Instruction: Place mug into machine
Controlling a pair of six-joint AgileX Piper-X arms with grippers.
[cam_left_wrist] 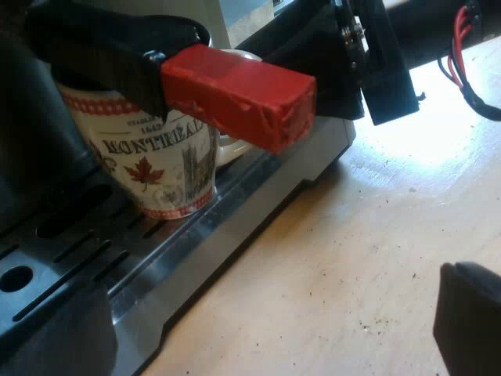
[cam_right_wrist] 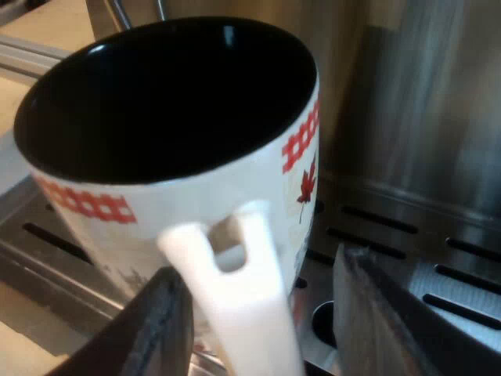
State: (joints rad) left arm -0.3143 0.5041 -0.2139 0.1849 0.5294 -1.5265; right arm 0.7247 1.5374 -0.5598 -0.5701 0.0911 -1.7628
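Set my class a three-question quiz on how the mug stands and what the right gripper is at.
1. True or false: the mug lies on its side.
2. Between the fingers of the right gripper stands: A) the mug's handle B) a tamper C) a measuring glass.
3. Fill in: the holder's handle end above the mug is coloured ___.
Key: 1 false; 2 A; 3 red.

Upright on the slotted steel drip tray point(cam_left_wrist: 94, 258) of the espresso machine point(cam_right_wrist: 423, 117), its brushed back wall at 12 o'clock in the right wrist view: white mug point(cam_left_wrist: 160, 164) with glossy black inside, red checked bands at rim and base, red maple leaf, "MONTRÉAL" lettering, white handle turned to 6 o'clock.
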